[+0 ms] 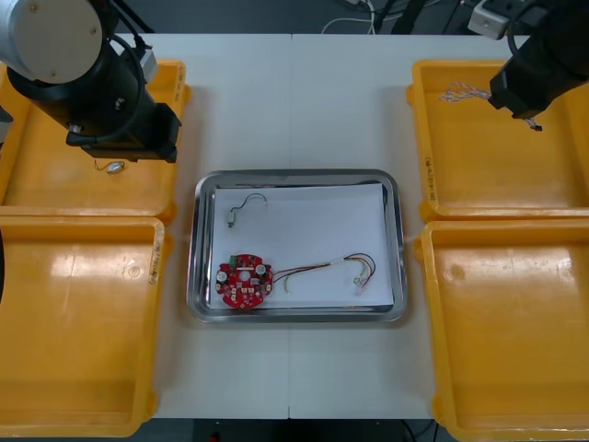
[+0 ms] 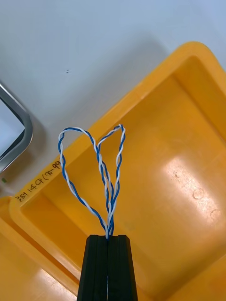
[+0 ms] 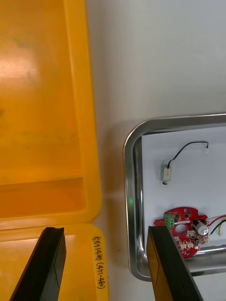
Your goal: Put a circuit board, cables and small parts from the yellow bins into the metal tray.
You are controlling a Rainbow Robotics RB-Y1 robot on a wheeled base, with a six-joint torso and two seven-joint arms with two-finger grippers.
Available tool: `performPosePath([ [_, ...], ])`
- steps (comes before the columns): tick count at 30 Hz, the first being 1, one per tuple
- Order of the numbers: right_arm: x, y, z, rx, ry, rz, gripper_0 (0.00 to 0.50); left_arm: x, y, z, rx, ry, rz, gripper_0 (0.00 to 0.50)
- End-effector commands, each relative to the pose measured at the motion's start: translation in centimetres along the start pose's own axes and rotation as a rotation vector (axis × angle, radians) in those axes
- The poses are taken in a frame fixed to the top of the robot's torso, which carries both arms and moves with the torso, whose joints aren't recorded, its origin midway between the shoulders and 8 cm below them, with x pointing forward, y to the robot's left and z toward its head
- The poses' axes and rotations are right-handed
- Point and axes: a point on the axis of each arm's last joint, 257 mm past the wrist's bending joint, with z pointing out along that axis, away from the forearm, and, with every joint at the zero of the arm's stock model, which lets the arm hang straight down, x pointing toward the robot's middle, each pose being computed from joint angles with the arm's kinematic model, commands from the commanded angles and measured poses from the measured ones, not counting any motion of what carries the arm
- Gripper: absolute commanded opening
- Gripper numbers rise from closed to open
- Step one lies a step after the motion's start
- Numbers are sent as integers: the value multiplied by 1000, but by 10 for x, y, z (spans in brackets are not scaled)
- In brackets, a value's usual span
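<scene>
the right tool [image 2: 108, 237] is clamped on the twisted blue and white cable [image 2: 61, 155], whose loops stick out past the fingertips above the far right yellow bin [image 1: 488, 170]. the left tool [image 3: 104, 230] has its fingers standing apart, gripping nothing, over the rim of the far left yellow bin [image 1: 55, 175], near the metal tray [image 1: 296, 173]. in that bin lies what looks like a small metal part [image 1: 114, 167]. the tray, mid-bench [image 1: 294, 101], holds a red circuit board [image 1: 244, 281], a red and yellow cable [image 1: 322, 267] and a black-leaded part [image 1: 235, 216].
</scene>
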Motion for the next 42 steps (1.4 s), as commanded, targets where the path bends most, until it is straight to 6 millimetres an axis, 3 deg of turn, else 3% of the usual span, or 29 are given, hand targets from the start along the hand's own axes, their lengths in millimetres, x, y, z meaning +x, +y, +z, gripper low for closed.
performPosePath([
  [1, -21, 33, 8, -9, 10, -99, 0, -12, 38, -16, -19, -17, 23, 500],
  [14, -57, 112, 28, -82, -4, -305, 0, -29, 103, -13, -100, 18, 39, 500],
  [20, -54, 148, 41, -142, 5, -375, 0, -40, 123, -2, -124, 5, 47, 500],
  [36, -72, 219, 80, -149, -48, -582, 0, -76, 135, 17, -101, -118, 35, 500],
  [42, -75, 233, 96, -85, -19, -674, 0, -85, 142, 26, -95, -147, 30, 500],
])
